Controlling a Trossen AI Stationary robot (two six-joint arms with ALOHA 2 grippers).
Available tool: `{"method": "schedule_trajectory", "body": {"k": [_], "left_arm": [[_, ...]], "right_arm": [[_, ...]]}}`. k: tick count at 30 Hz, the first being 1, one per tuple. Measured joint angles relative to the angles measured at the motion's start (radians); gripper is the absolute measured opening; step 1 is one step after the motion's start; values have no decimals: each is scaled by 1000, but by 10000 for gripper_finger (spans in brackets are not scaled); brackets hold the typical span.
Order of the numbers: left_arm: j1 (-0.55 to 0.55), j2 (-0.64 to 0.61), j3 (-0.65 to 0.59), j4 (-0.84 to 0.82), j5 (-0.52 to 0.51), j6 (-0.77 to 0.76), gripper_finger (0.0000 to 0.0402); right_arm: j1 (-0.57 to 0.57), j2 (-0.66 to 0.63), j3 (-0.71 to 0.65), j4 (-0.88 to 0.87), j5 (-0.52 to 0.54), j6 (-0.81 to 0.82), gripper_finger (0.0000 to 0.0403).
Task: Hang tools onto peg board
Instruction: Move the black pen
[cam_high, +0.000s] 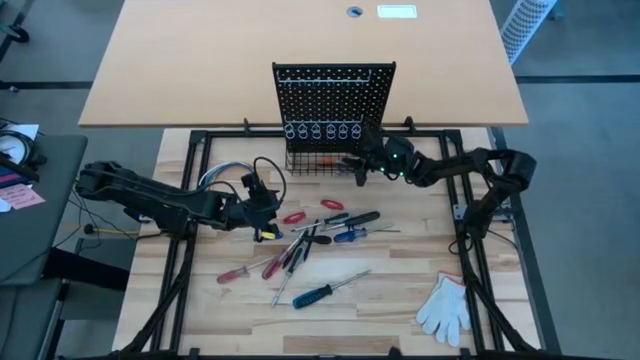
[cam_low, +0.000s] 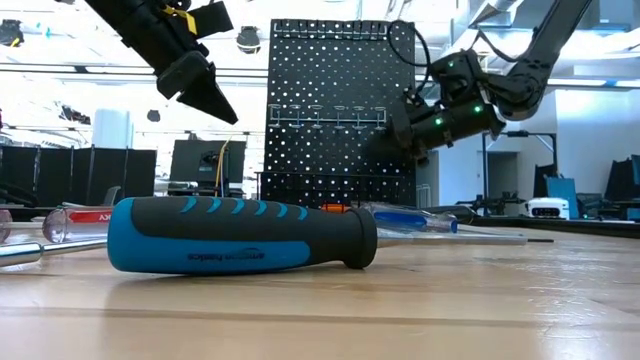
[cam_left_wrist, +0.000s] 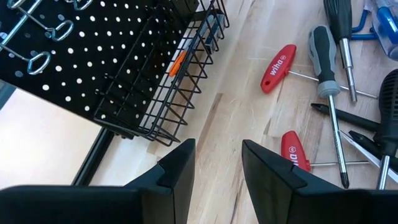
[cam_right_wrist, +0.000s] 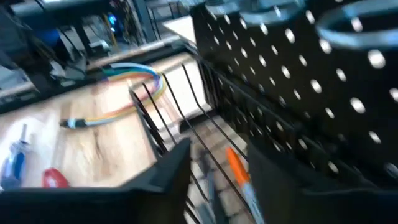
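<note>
The black peg board (cam_high: 335, 100) stands upright at the table's far side, with a row of ring holders (cam_high: 322, 131) and a wire basket (cam_high: 318, 162) at its base. An orange-handled tool (cam_right_wrist: 239, 169) lies inside the basket. My right gripper (cam_high: 362, 170) is open at the basket's right end, with the basket's wires and the orange tool showing beyond its fingers. My left gripper (cam_high: 268, 208) hangs open above the table, left of the loose tools (cam_high: 320, 240), with nothing between its fingers (cam_left_wrist: 180, 168). Those screwdrivers and red-handled keys lie flat on the table.
A white glove (cam_high: 445, 308) lies at the near right. A looped bundle of coloured wires (cam_high: 225, 175) lies left of the basket. A blue-and-black screwdriver (cam_high: 325, 292) lies toward the near edge. Bare wood lies between the basket and the tools.
</note>
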Motion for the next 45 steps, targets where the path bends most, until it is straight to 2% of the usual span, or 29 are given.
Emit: {"method": "schedule_trajectory", "body": {"k": [3,5,12,15,20,24,28,31,36,41,45], "left_arm": [[0,0,0,0,0,0,127],[0,0,0,0,0,0,127],[0,0,0,-1,0,0,127],[0,0,0,-3,-1,3,127],[-12,0,0,-66,0,-29,127],[-42,0,0,-121,0,-88,127],[-91,0,-9,-131,0,-132,127],[-134,1,-54,-105,0,-146,127],[-178,0,-173,46,1,-198,127],[-183,0,-277,261,-1,-213,127],[-179,0,-323,365,-4,-202,127]], "right_arm": [[-16,-9,0,-42,-3,-6,248],[-17,-26,0,-64,-2,-29,272],[34,-203,0,-196,37,-122,285],[112,-303,0,-294,103,-183,285],[301,-446,0,-478,278,-246,285],[470,-485,-1,-553,329,-214,285],[622,-427,-17,-531,333,-150,285],[705,-315,-32,-442,338,-102,285],[736,-87,4,-264,330,-91,286],[703,87,179,-353,175,-98,286],[682,195,344,-513,85,-137,285]]}}
